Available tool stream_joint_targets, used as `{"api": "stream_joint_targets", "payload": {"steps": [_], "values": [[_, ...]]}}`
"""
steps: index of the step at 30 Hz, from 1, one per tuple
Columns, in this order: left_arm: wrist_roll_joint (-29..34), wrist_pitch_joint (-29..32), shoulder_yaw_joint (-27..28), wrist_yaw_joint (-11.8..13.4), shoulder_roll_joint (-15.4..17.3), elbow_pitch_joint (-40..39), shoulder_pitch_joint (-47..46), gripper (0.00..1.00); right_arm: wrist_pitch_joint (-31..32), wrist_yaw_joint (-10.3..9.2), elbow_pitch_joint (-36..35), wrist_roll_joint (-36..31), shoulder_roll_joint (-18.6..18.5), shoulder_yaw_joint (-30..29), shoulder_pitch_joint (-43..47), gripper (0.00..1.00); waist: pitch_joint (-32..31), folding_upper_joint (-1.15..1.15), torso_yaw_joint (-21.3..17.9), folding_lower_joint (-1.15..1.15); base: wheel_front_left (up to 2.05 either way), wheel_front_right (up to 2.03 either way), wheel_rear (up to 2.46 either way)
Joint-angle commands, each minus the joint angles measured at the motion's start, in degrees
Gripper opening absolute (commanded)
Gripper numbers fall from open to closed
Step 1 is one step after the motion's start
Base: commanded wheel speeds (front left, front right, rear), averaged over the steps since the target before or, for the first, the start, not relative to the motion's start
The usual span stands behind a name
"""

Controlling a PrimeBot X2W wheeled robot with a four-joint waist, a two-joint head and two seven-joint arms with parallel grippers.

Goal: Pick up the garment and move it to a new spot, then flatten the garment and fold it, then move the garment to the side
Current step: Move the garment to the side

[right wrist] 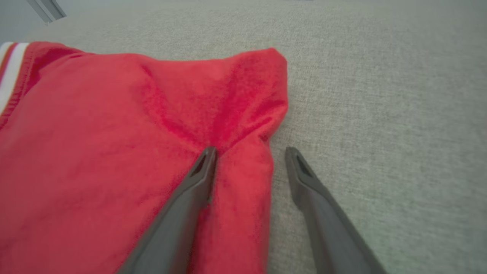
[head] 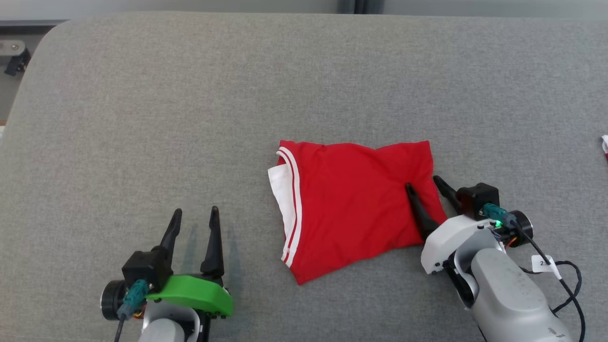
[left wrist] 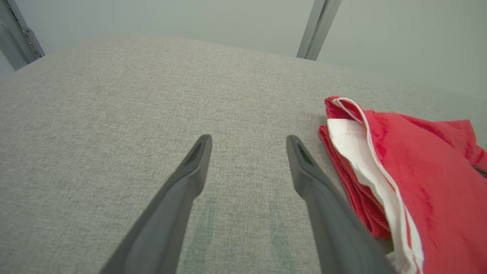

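Widely parted, right fingers [right wrist: 186,205] straddle garment [right wrist: 95,133] edge.

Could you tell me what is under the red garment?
The red garment lies on the grey cushion; a white layer shows at its edge. Anything else beneath is hidden.

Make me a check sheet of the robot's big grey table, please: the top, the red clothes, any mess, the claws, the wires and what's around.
Surface: grey fabric tabletop, rounded far-left corner.
Job's things: red garment with white trim, lying folded and slightly rumpled, right of centre.
Clutter: small white-and-red thing at the right edge, cut off, cannot identify.
Grippers: left gripper open, over bare tabletop, apart from the garment; right gripper open, one finger on the garment's right edge, the other on the tabletop beside it.
Cables: black cable with a white tag loops behind the right gripper.
Surroundings: pale wall and a metal post behind the table.
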Motion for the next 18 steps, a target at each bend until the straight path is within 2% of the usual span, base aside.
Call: {"api": "stream_joint_targets", "payload": {"steps": [1, 5, 13, 18], "values": [[0.2, 0.0, 0.6, 0.1, 0.2, 0.0, 0.4, 1.0, 0.9, -0.05, 1.4, 0.0, 0.1, 0.5, 1.4, 0.0, -0.1, 0.0, -0.5, 0.0, 0.0, 0.0, 0.0], [1.3, 0.0, 2.3, -0.4, 0.3, -0.1, 2.4, 1.0, 0.8, -0.11, 0.2, 1.8, -0.3, -1.1, 2.7, 0.0, -2.4, 0.0, -6.3, 0.0, 0.0, 0.0, 0.0], [4.0, 0.0, 3.2, -2.1, 0.3, -0.6, 1.4, 1.0, 0.7, -0.15, -2.3, 3.6, -0.3, -1.3, 3.6, 0.0, -3.5, 0.0, -24.9, 0.0, 0.0, 0.0, 0.0], [5.2, 0.0, 1.8, -2.9, 0.3, -0.4, -0.5, 1.0, 0.5, -0.13, -3.9, 5.0, -0.2, -1.0, 4.6, 0.0, -2.5, 0.0, -33.2, 0.0, 0.0, 0.0, 0.0]]}}
